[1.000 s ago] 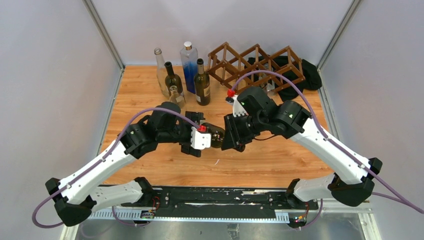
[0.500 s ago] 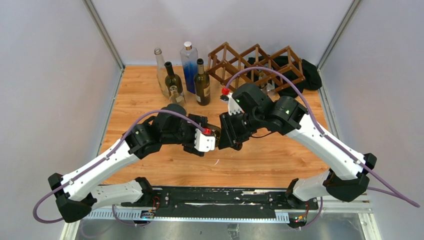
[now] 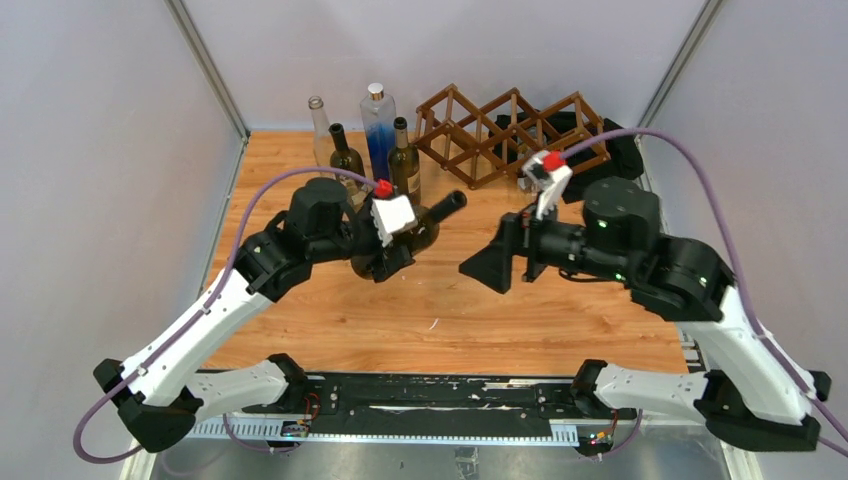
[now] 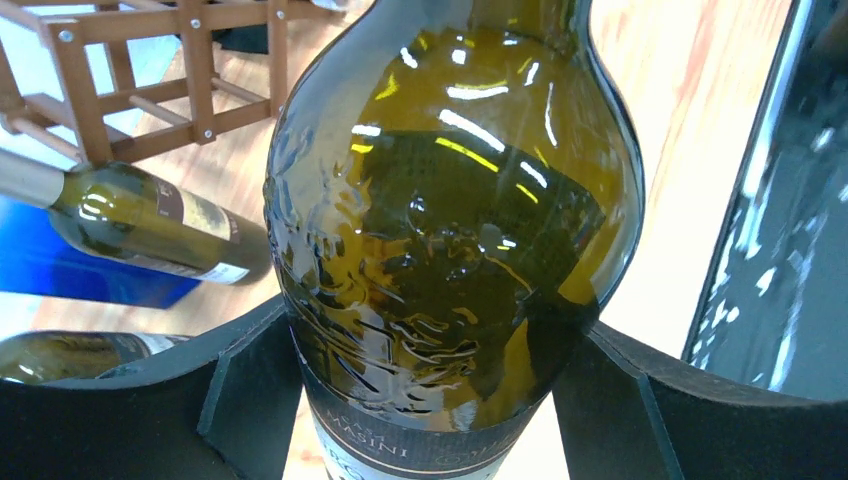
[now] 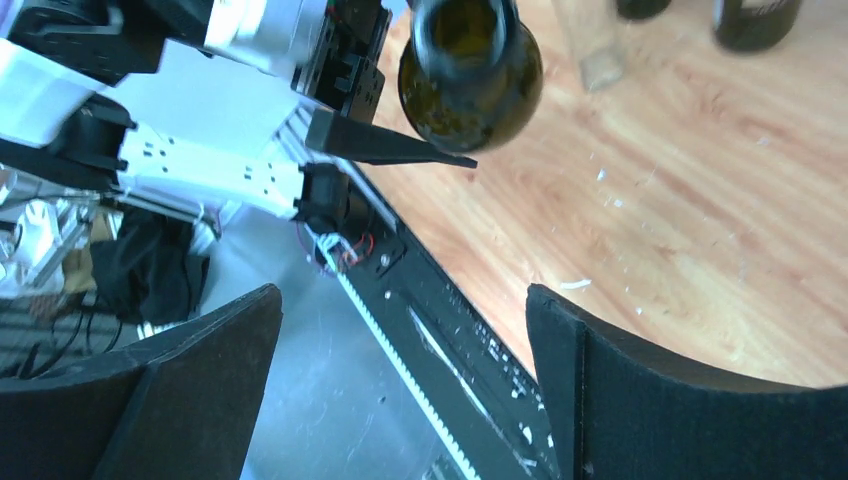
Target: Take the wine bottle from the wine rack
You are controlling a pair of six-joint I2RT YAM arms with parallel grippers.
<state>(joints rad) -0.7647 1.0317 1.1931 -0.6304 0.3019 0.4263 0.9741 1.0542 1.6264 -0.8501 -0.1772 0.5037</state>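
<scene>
The dark green wine bottle (image 3: pixel 436 212) hangs tilted over the table, its neck pointing up and to the right. My left gripper (image 3: pixel 398 243) is shut on its body. In the left wrist view the bottle (image 4: pixel 450 220) fills the space between both fingers, and my left gripper (image 4: pixel 430 400) presses it on each side. The brown lattice wine rack (image 3: pixel 510 128) stands at the back right, apart from the bottle. My right gripper (image 3: pixel 487 270) is open with nothing in it, to the right of the bottle. In the right wrist view my right gripper (image 5: pixel 405 385) stands wide, with the bottle's mouth (image 5: pixel 470 75) ahead.
Several upright bottles stand at the back centre: a clear one (image 3: pixel 320 130), a blue-tinted one (image 3: pixel 378 125) and two dark ones (image 3: pixel 404 165). Black cloth (image 3: pixel 622 150) lies behind the rack. The wooden table (image 3: pixel 520 310) ends at a black rail (image 3: pixel 430 395).
My right gripper opened, let go of the bottle and drew back to the right. My left arm carried the bottle up and toward the back, neck now tilted upward.
</scene>
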